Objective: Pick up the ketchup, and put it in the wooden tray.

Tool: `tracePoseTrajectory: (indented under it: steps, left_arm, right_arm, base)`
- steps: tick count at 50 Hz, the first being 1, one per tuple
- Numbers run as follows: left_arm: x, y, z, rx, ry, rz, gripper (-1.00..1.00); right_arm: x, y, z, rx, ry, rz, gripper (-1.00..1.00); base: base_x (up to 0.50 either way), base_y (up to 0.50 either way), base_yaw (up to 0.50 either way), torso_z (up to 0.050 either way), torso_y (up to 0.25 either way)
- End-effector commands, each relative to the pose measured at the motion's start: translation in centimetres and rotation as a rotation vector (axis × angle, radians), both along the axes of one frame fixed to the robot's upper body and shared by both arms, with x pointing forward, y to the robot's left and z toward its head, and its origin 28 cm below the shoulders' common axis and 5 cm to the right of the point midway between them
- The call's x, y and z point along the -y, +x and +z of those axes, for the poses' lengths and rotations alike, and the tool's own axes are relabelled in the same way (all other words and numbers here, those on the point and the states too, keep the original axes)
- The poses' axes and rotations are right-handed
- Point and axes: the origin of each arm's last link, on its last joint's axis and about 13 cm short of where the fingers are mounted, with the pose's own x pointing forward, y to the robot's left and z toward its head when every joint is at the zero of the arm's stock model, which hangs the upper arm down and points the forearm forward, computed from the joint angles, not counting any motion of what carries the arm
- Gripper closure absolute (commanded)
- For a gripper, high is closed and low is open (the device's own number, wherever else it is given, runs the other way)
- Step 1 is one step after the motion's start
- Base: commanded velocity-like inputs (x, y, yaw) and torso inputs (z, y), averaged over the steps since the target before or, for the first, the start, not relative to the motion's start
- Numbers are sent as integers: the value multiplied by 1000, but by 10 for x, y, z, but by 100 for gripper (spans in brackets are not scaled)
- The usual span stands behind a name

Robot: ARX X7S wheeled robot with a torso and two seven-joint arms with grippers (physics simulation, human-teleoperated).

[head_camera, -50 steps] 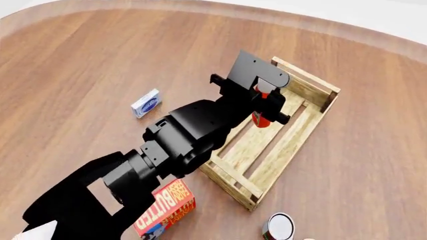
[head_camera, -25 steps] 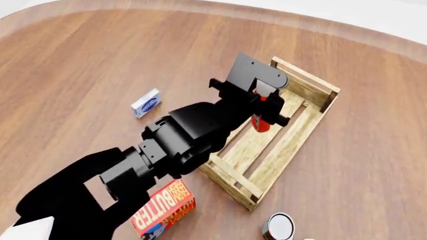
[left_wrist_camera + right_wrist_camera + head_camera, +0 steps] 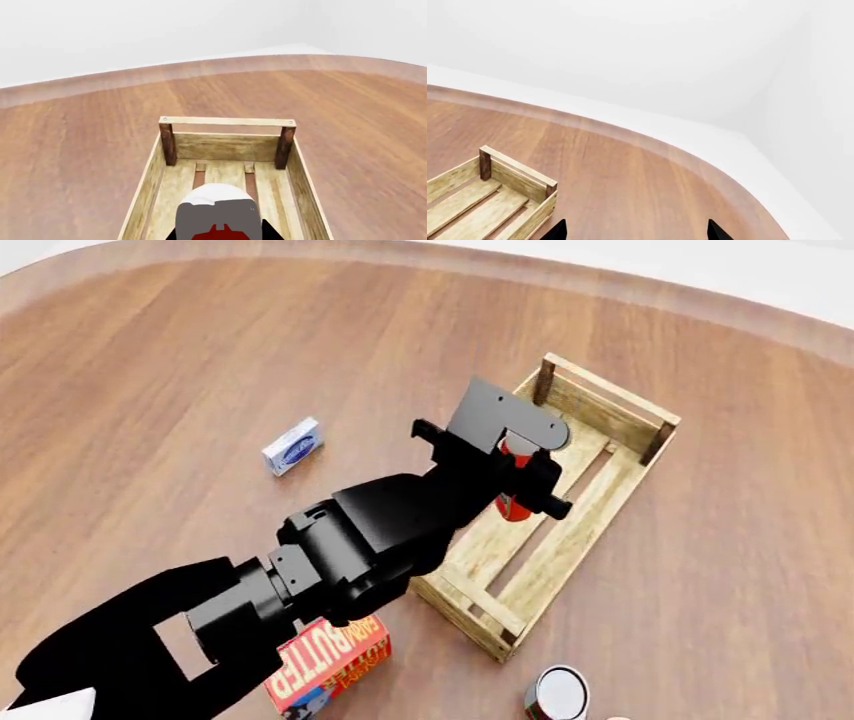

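Observation:
My left gripper (image 3: pixel 523 475) is shut on the ketchup (image 3: pixel 513 502), an orange-red bottle whose white cap (image 3: pixel 217 212) fills the near edge of the left wrist view. It holds the bottle upright inside the wooden tray (image 3: pixel 627 455), low over the slats near the tray's middle. The tray's far end wall and two dark posts show in the left wrist view (image 3: pixel 227 145). My right gripper (image 3: pixel 635 231) is open and empty, only its two dark fingertips (image 3: pixel 557 231) showing, above bare table beside a tray corner (image 3: pixel 514 177).
A red-orange butter box (image 3: pixel 331 665) lies by the tray's near end, under my left arm. A small blue-and-white box (image 3: pixel 292 446) lies to the left. A can (image 3: pixel 557 694) stands at the front edge of the head view. The round table's rim curves behind the tray.
My left gripper has moved back along the tray toward its middle and lowered the ketchup closer to the slats. The far end wall now shows uncovered.

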Motion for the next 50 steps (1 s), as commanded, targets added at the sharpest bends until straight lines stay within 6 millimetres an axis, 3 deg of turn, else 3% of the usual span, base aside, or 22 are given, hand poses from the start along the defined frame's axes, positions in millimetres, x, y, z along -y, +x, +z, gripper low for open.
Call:
tracePoseTrajectory:
  steps: [1,50]
  left_arm:
    - [2,-7,-7,19,-9,-2,100]
    - [5,-10,-28,21,8,9,100]
  right_arm:
    - [0,0,0,-2,4,-2,-100]
    - [0,0,0,-11,5,-21,-100]
  base:
    - [0,0,0,0,0]
    - [0,0,0,0,1]
